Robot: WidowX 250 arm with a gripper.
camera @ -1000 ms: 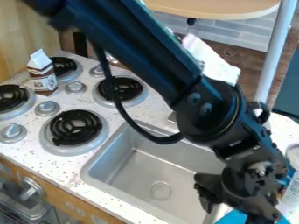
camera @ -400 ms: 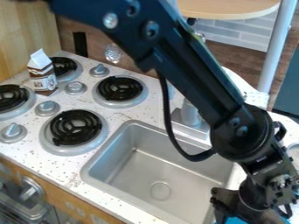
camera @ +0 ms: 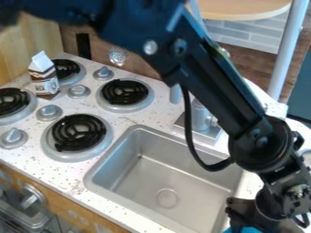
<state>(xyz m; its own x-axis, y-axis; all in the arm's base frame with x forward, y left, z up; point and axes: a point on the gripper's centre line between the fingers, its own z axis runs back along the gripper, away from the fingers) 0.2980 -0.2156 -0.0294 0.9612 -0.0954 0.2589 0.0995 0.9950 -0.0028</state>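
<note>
Now the gripper (camera: 258, 218) is shifting right, clearing more of the sink (camera: 124, 157) and hanging by a blue object (camera: 247, 230) near the sink's near right corner, suggesting work there; I'm not able to tell whether it's open or closed.

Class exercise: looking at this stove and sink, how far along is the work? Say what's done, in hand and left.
Done: nothing can be confirmed; the carton stands upright among the burners, away from the gripper.
In hand: the gripper is beside the sink, at a blue thing; whether it holds it is unclear.
Left: can't be judged, with the blue thing mostly hidden.
</note>
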